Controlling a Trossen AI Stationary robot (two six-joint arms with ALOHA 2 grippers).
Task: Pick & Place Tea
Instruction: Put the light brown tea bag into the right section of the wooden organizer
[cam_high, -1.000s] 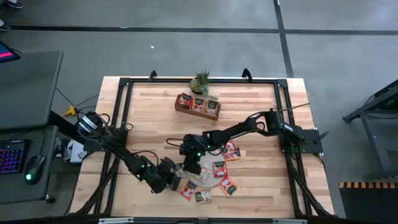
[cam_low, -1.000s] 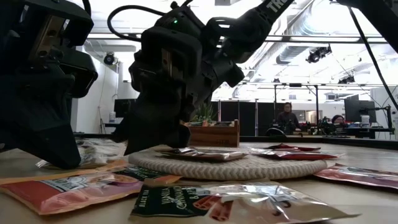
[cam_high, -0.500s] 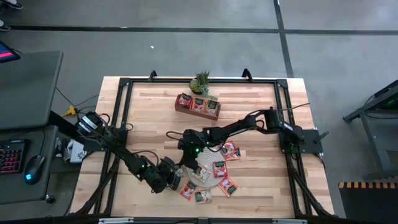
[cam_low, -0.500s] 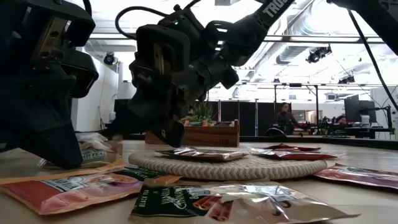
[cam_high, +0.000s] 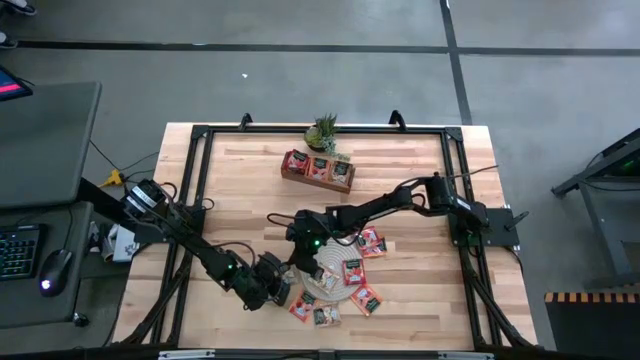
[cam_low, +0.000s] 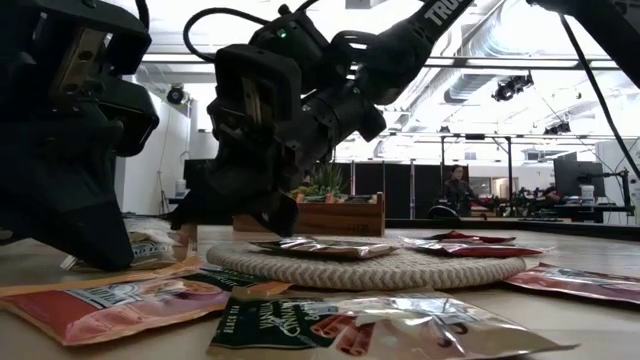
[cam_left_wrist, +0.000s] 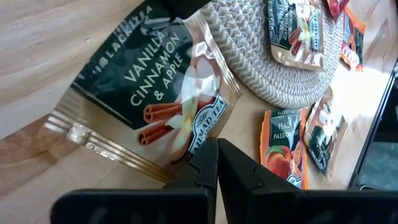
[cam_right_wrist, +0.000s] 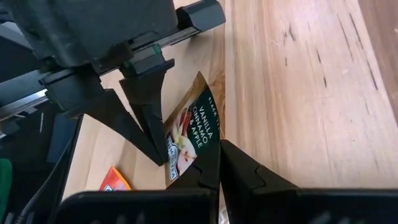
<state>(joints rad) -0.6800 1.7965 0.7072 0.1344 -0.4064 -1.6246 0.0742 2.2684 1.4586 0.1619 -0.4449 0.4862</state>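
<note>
A dark green and beige "Vanilla Cinnamon & Apple" tea sachet sits between my two grippers, just left of the round woven mat. My left gripper is shut on its pale end, and my right gripper is shut on its dark green end. In the high view the left gripper comes from the near left and the right gripper from the right. More tea sachets lie flat on the mat, and others lie flat on the table around it. My left gripper pinches the sachet's pale end by its edge beside the logo between its two fingers, slanting down from the table's near left. The sachet stands tilted; I cannot tell whether it is clear of the table. My right gripper pinches the dark green end by its edge between its two fingers, opposite the left gripper's fingers. It slants down from the table's right.
A brown wooden tray holding sachets stands at the far middle, with a small potted plant behind it. A black frame runs round the table's edges. Bare wood lies at the far left and far right.
My right gripper has shifted a little toward the table's left and tipped slightly, coming onto the sachet's dark green end. The sachet's edge toward it now stands higher than before. My left gripper has kept still.
</note>
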